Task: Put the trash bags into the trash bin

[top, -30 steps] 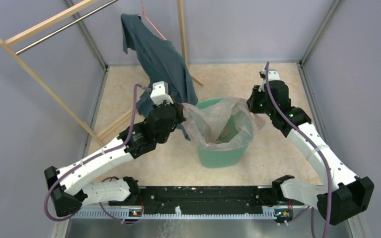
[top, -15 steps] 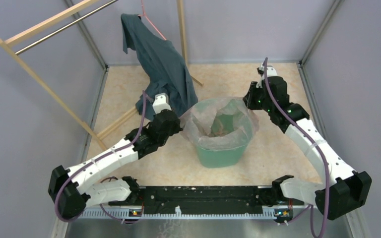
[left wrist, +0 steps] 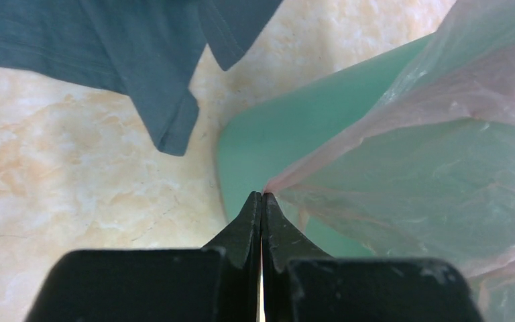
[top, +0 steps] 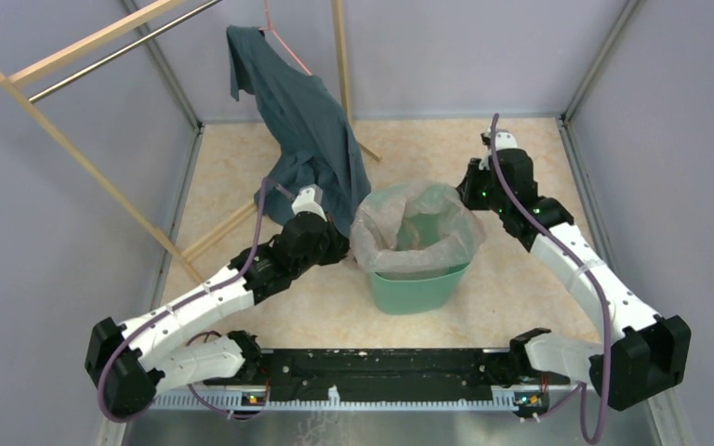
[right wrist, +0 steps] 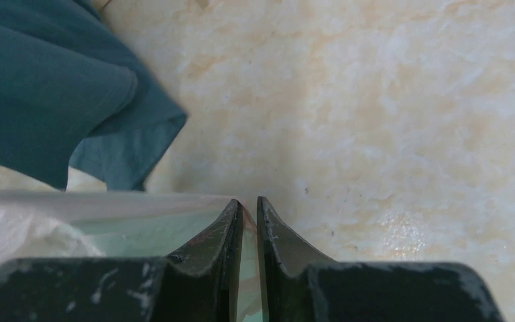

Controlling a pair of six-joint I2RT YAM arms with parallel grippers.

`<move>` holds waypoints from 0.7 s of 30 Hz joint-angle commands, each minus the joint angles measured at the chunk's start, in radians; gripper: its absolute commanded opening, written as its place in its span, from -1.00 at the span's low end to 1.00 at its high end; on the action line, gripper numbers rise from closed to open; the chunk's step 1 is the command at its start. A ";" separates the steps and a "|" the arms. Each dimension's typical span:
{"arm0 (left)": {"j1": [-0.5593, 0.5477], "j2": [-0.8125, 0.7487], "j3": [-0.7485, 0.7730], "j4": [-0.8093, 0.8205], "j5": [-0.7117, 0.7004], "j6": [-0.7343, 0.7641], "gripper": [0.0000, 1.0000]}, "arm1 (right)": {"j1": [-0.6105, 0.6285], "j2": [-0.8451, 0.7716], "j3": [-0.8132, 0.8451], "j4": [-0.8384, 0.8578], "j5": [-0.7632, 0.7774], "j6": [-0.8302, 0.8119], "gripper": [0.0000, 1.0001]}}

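The wrinkly, glossy pink trash bag (top: 372, 240) is draping over the round rim of the smooth teal trash bin (top: 418, 290), between both grippers. The left gripper (left wrist: 262, 196) and right gripper (right wrist: 249, 201), arms stretching forward and low, are each pinching its film edge.

The trash bin (top: 418, 290) is set near the middle of the counter (top: 242, 186), and the trash bag (top: 416, 230) is draped inside it and over its rim. The left hand (left wrist: 261, 196) is placed at the bin's left side and the right hand (right wrist: 248, 201) at its far right, both pinched on the bag's edge. A shirt (top: 307, 130) is hung behind and left of the bin, with a rack (top: 74, 149) farther left.
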 commanded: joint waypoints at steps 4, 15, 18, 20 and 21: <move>0.004 0.023 0.111 0.015 0.014 0.056 -1.00 | -0.012 -0.080 -0.111 0.012 -0.016 0.015 -0.73; 0.004 0.042 -0.052 -0.033 -0.076 -0.008 -1.00 | -0.012 -0.042 0.068 -0.019 -0.077 0.012 -0.63; 0.005 0.028 -0.091 -0.037 -0.067 -0.029 -1.00 | -0.012 -0.045 0.082 -0.030 -0.079 0.005 -0.63; 0.003 0.023 -0.098 -0.032 -0.045 -0.032 -1.00 | -0.012 -0.056 0.081 -0.041 -0.077 0.005 -0.63; 0.004 0.022 -0.096 -0.027 -0.032 -0.031 -1.00 | -0.012 -0.066 0.075 -0.043 -0.070 0.004 -0.62</move>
